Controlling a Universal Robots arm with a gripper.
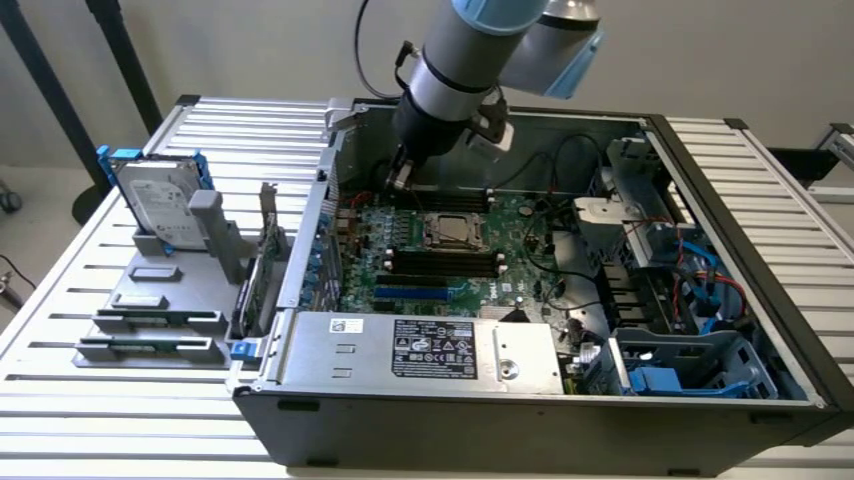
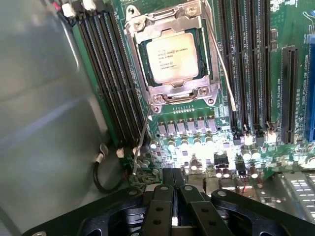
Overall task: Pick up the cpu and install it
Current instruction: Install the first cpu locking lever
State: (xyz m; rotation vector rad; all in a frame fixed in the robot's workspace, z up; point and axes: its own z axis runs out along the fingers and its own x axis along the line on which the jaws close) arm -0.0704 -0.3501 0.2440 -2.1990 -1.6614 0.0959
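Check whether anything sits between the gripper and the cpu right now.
Nothing visible does. The cpu lies in its socket on the motherboard, bordered by a metal frame, with its top bare. The shut gripper hangs above the board beside the socket, holding nothing, with only open air between them.

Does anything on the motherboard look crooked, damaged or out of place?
The cpu lies square in its socket. Only two thin wire levers slant away from the socket's sides, seemingly unlatched; no damage shows.
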